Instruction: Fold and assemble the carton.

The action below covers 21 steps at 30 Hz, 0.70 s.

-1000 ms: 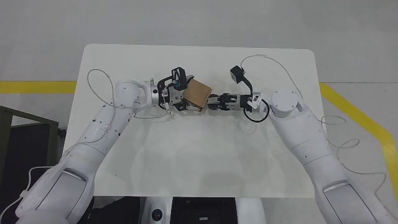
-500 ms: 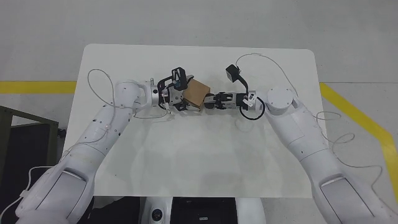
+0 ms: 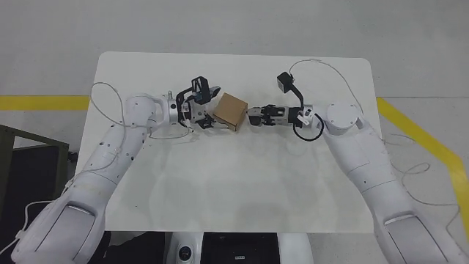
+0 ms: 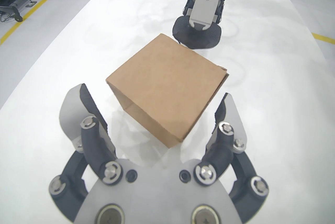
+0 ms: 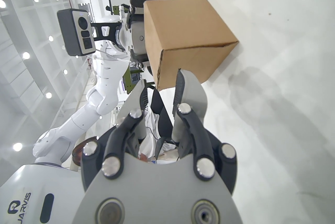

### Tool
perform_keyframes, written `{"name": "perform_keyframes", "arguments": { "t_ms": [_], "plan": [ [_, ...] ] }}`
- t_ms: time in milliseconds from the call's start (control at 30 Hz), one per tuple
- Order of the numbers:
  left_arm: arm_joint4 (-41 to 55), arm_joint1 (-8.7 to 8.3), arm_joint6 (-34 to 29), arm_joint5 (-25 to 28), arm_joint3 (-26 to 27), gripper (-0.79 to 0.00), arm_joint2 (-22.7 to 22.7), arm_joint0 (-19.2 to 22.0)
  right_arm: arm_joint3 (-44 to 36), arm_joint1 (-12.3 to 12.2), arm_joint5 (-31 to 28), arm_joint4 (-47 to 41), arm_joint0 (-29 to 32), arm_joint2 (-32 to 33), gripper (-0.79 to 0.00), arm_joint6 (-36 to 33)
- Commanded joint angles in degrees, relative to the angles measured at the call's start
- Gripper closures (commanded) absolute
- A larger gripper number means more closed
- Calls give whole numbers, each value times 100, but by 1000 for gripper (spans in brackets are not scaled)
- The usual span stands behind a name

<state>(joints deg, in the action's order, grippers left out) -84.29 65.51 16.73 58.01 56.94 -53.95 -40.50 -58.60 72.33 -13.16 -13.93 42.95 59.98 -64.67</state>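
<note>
1. The left pincer (image 4: 155,91) is wide open and holds nothing. Its fingers stand on either side of the near corner of the carton (image 3: 231,110), apart from it.
2. The right pincer (image 5: 161,77) is parted only a little, with nothing between its fingers. One tip lies at the carton's opposite side, seemingly touching it.
3. The carton stands on the counter (image 3: 220,191) near its middle, between the two pincers.
4. Risk: with no grip on either side, a push from the right tip would likely slide or spin the light carton across the smooth counter.
5. Risk: closing the left pincer across a corner rather than flat faces could dent the thin card or skew the box.
6. Risk: one seam edge sits slightly proud, so a catching fingertip might lift that flap open.
7. The carton is plain brown card, matte, box-shaped with crisp edges. The pincer fingers are metal with dark ribbed pads. The counter is white, smooth and faintly glossy.
</note>
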Motion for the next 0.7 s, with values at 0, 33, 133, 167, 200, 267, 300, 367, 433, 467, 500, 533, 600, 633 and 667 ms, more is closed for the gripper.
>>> {"name": "perform_keyframes", "arguments": {
  "t_ms": [0, 33, 133, 167, 200, 267, 300, 367, 433, 467, 500, 533, 600, 633, 667],
  "plan": [
    [68, -80, -4, -1, 134, -785, -102, -83, -150, -63, -104, 91, 52, 153, -280, -22],
    [114, -123, -12, -1, 205, -785, -154, -130, -227, -98, -186, 173, 64, 231, -305, -51],
    [343, -266, -34, -1, 456, -785, -310, -285, -405, -201, -459, 369, 68, 494, -345, -137],
    [438, -320, -62, -1, 539, -785, -358, -332, -434, -231, -599, 387, 77, 584, -348, -157],
    [537, -377, -106, -1, 615, -785, -412, -373, -435, -258, -733, 370, 85, 674, -345, -166],
    [772, -490, -226, -1, 729, -785, -558, -438, -378, -306, -1045, 351, 95, 852, -348, -123],
    [899, -546, -309, -1, 753, -785, -663, -461, -337, -325, -1207, 329, 104, 931, -357, -76],
    [1108, -635, -518, -1, 828, -785, -835, -511, -272, -365, -1507, 350, 106, 1075, -616, 15],
    [1377, -697, -698, -1, 852, -785, -998, -561, -225, -410, -1829, 362, 121, 1256, -785, 192],
    [1526, -719, -782, -1, 863, -785, -1075, -579, -188, -435, -1964, 381, 133, 1361, -785, 306],
    [1655, -737, -877, -1, 875, -785, -1138, -594, -162, -459, -2105, 389, 150, 1469, -785, 443],
    [1759, -753, -976, -4, 886, -785, -1204, -598, -141, -479, -2245, 356, 183, 1567, -785, 571],
    [1889, -780, -1158, -39, 944, -785, -1312, -604, -91, -523, -2437, 444, 223, 1736, -785, 802],
    [1936, -792, -1241, -68, 971, -785, -1360, -603, -76, -540, -2509, 482, 239, 1810, -785, 947],
    [1974, -803, -1316, -99, 1001, -785, -1408, -596, -62, -557, -2553, 569, 249, 1872, -785, 1094]
  ]
}}
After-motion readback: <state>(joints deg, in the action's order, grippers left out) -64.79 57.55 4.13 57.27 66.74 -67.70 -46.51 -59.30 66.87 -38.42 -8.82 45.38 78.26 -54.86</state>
